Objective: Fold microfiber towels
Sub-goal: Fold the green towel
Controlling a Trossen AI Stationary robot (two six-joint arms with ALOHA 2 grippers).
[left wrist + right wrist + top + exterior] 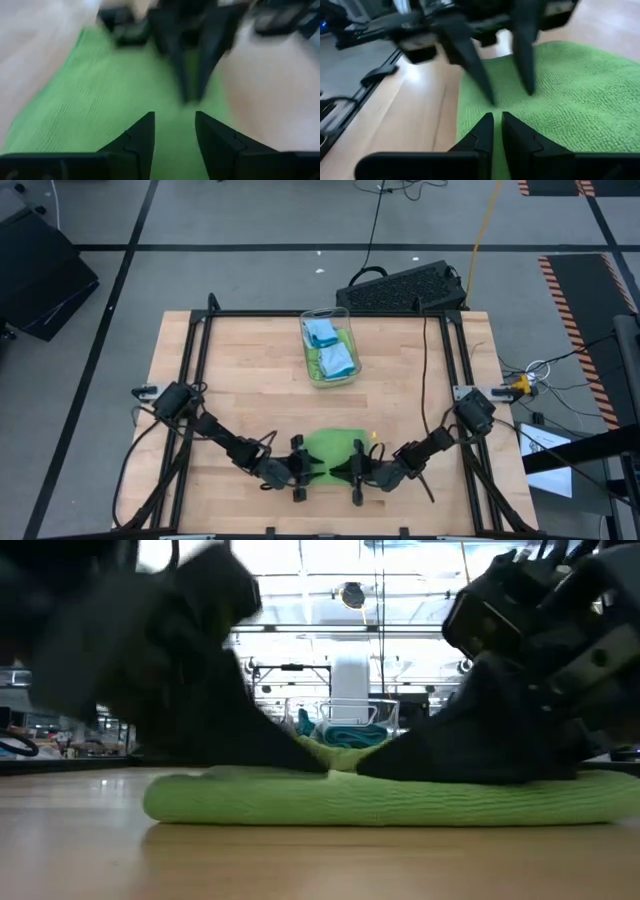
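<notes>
Nearest us, the lime green towel (335, 448) lies flat on the front of the wooden table (250, 360), ribbed and plush, a doubled layer with a rounded fold edge. We judge it light, limp and grippy, best pinched at a corner or hem. Our left gripper (174, 131) rests on its one side, fingers parted with nothing between them; our right gripper (497, 125), facing it, is nearly clenched on the towel. Farther back, a clear plastic bin (344, 315) holds folded light blue towels (327, 345).
</notes>
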